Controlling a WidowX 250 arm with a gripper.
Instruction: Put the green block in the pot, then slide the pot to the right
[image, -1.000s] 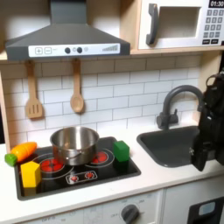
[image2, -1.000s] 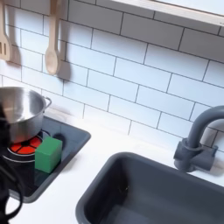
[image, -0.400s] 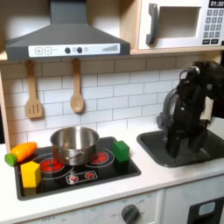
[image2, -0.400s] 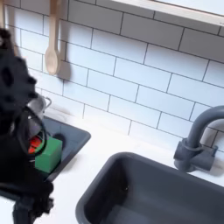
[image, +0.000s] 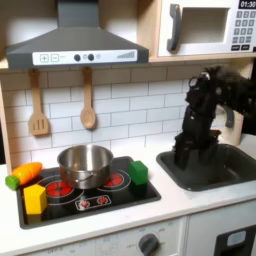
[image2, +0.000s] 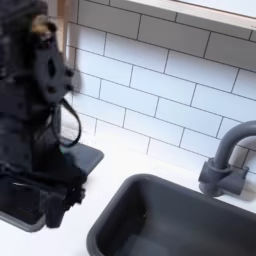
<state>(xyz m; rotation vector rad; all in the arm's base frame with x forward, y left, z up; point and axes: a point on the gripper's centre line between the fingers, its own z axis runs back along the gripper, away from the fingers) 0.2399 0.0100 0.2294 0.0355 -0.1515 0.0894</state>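
The green block (image: 139, 172) sits on the right side of the black stovetop (image: 90, 203) in the first exterior view. To its left the shiny steel pot (image: 85, 165) stands on the burners. My black arm reaches down at the left side of the sink. The gripper (image: 185, 152) hangs to the right of the green block, apart from it and a little higher. In the second exterior view the blurred arm covers the left side, with the gripper (image2: 62, 205) low by the stove's corner (image2: 88, 155). The blur hides how the jaws stand.
An orange carrot (image: 24, 173) and a yellow block (image: 34, 198) lie at the stove's left end. The dark sink (image: 218, 168) (image2: 185, 215) with its grey faucet (image2: 226, 160) is to the right in both exterior views. Two wooden utensils (image: 88, 110) hang on the tiled wall.
The arm has swung from the sink's right side leftward toward the stove. In the second exterior view it now covers the pot and green block. No object has moved.
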